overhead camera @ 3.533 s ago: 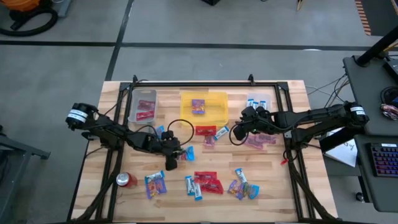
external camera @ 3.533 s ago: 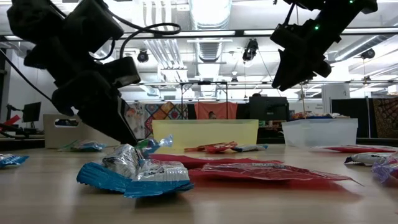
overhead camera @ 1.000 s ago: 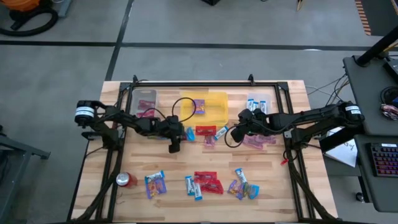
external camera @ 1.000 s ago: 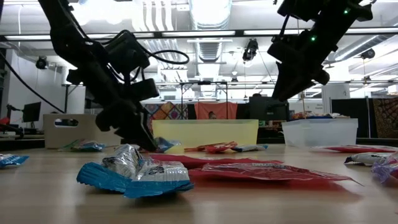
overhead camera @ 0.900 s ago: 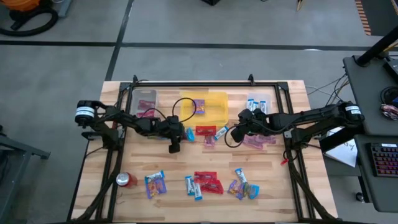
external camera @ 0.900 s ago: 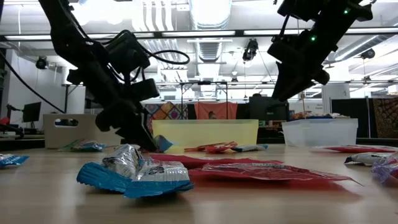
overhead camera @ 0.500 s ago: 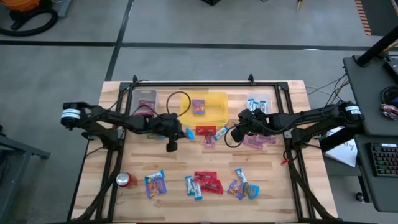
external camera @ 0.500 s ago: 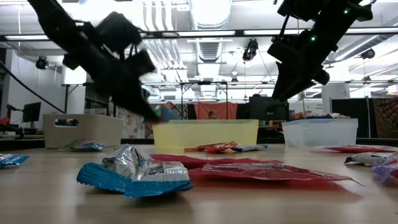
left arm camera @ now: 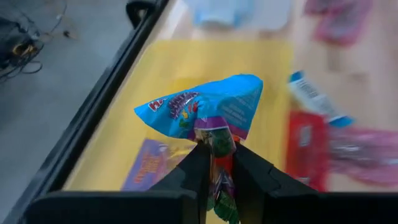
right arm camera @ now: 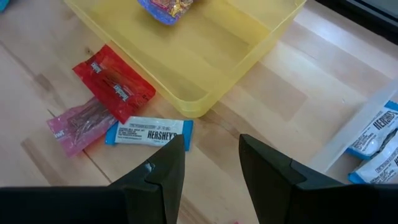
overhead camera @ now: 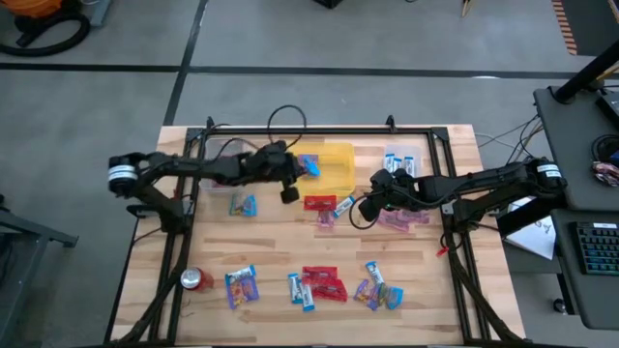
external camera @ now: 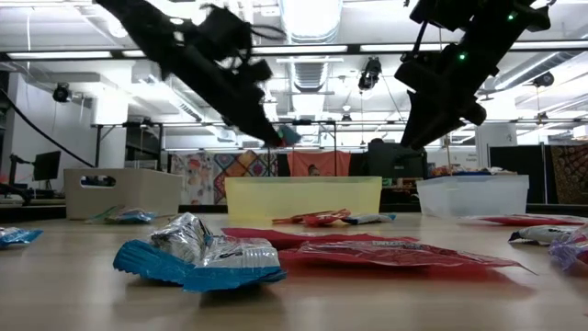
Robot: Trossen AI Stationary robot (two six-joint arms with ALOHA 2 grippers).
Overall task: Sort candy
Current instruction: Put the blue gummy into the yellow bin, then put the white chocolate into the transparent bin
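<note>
My left gripper [overhead camera: 303, 167] is shut on a blue multicolour candy packet [left arm camera: 206, 109], high above the yellow bin [overhead camera: 337, 180]; it also shows in the low view [external camera: 281, 136]. A purple packet [left arm camera: 147, 169] lies in the bin below it. My right gripper [overhead camera: 371, 204] is open and empty, hovering over the table right of the bin, above a blue-and-white bar [right arm camera: 148, 132] that lies flat beside red packets [right arm camera: 113, 83]. More candy lies along the near side [overhead camera: 324, 283]. My left gripper pinches the packet's crimped lower end [left arm camera: 217, 144] between its two fingers [left arm camera: 198, 165]. The packet stands out beyond the fingertips, its wide blue end away from them, lifted clear above the yellow bin.
A clear bin [overhead camera: 402, 161] with blue-and-white bars stands right of the yellow bin, and a grey bin [external camera: 121, 191] to its left. A loose blue packet [overhead camera: 242, 205] lies near the left arm. A red soda can [overhead camera: 196, 279] stands at the near left. A black frame [overhead camera: 319, 130] borders the table.
My left gripper has risen from just above the table and gone toward the far edge and somewhat right, carrying the blue packet clear of the table to above the yellow bin. It has stayed shut on it. My right gripper has sunk slightly.
</note>
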